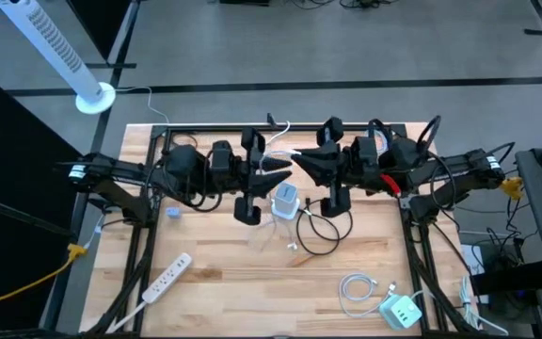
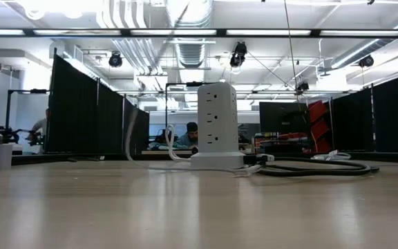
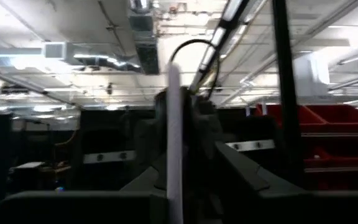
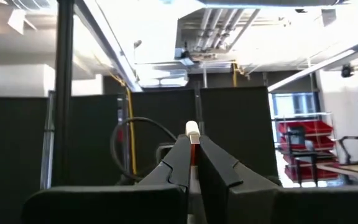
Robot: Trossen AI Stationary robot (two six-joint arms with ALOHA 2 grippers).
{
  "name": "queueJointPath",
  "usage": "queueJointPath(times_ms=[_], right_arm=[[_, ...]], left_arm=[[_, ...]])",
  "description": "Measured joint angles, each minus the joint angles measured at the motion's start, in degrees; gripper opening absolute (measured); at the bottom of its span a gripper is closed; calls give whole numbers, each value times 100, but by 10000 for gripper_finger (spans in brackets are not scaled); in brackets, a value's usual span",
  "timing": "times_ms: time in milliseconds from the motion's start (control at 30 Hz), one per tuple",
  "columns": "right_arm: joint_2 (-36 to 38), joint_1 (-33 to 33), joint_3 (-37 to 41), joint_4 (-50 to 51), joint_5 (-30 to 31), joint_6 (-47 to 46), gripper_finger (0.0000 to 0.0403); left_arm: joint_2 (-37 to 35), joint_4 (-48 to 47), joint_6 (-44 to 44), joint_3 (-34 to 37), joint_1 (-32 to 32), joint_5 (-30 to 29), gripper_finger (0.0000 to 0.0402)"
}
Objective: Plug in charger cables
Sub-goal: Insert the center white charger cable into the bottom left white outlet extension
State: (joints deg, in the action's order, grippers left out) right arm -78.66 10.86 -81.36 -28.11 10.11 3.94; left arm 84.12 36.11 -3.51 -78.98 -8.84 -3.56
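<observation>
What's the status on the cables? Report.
Left tool part open at white cable; right tool shut on white plug. Both aloft over socket tower, plug not in. Nothing blocking seen.

A pale wood tabletop [image 1: 252,282] stands on a grey floor [image 1: 346,47], with a white tower fan [image 1: 59,52] off one corner. Beyond it, black partition panels [image 2: 81,111] divide the room beneath an exposed white ceiling of ducts [image 2: 185,28] and long strip lights [image 2: 268,32]. Red storage bins [image 4: 297,146] sit on shelving, and a person [image 2: 187,136] sits in the distance.
</observation>
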Motion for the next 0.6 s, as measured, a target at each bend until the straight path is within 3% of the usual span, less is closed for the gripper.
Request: queueJointPath(times_ms=[233,400,600], right_arm=[[35,45,0,230,-39,43,4],[38,51,0,400,-750,-36,4],[55,54,0,392,-580,25,4]], left_arm=[[-510,107,-364,0,-2,13,68],[-716,-104,-796,0,12,-83,66],[-650,-294,-627,0,24,-148,68]])
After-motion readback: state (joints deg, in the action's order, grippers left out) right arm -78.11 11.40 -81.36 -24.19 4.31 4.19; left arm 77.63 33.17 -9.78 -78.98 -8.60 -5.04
